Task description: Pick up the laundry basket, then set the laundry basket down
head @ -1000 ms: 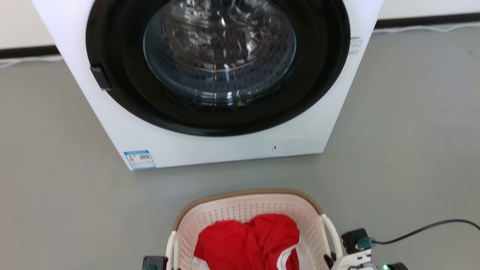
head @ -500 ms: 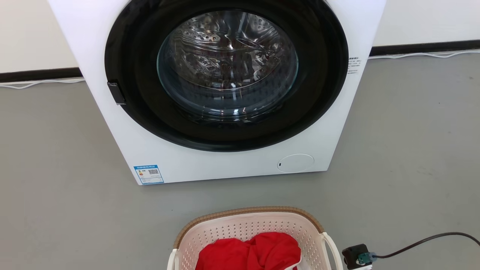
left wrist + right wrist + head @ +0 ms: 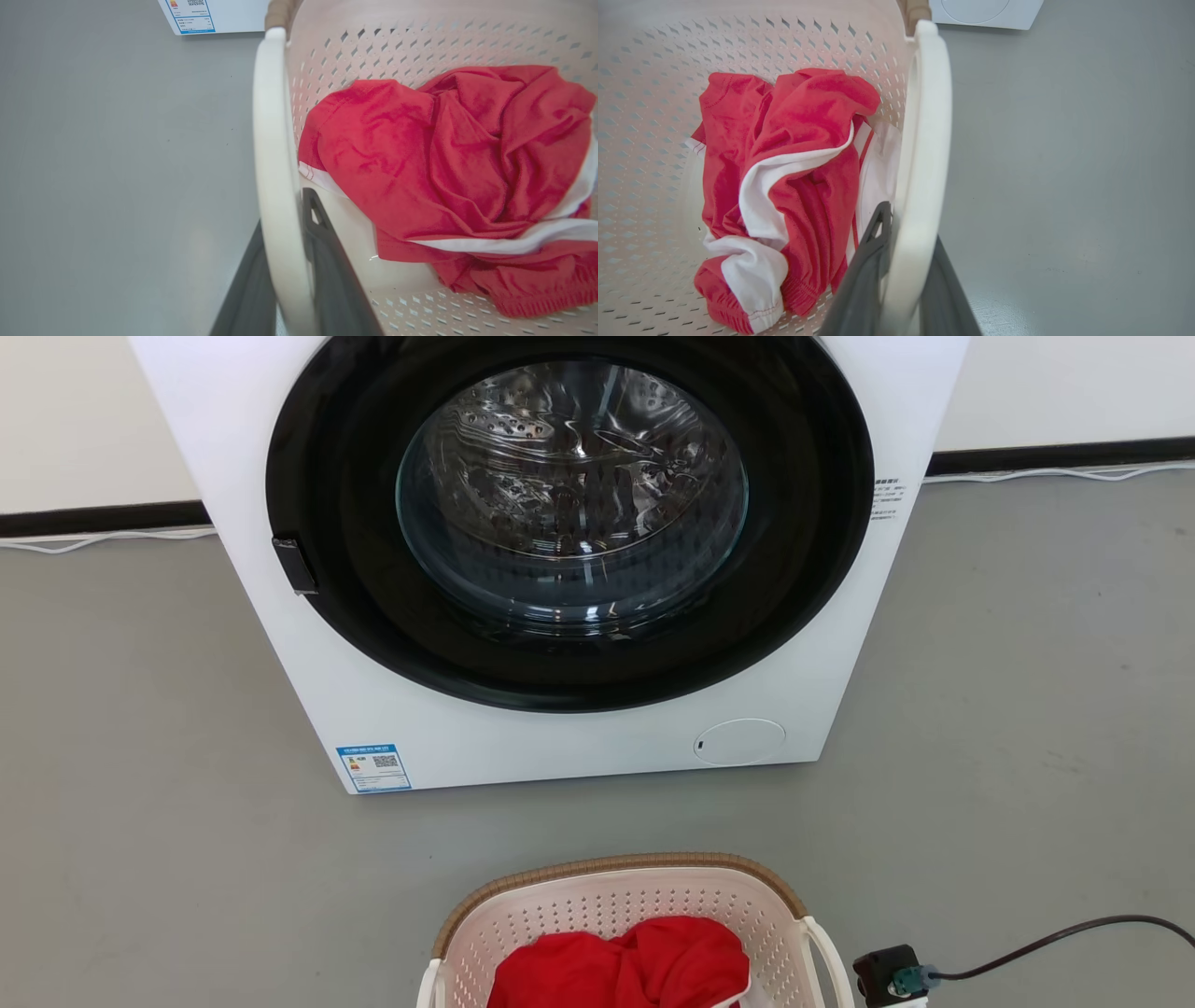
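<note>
Jaws pinch laundry basket's (image 3: 607, 905) two handles (image 3: 275, 140) (image 3: 924, 140)

The grey floor (image 3: 140, 728) carried a white washer (image 3: 523, 747), standing squarely on it near the wall. A thin white cable (image 3: 93, 538) lay along its far edge. The laundry basket (image 3: 607, 896) was nearer; whether its base touched the floor could not be told.

A white washer (image 3: 523, 747) stands at my twelve o'clock on smooth grey floor (image 3: 140, 803); behind it, pale wall (image 3: 65, 420) and black baseboard (image 3: 93, 518).
</note>
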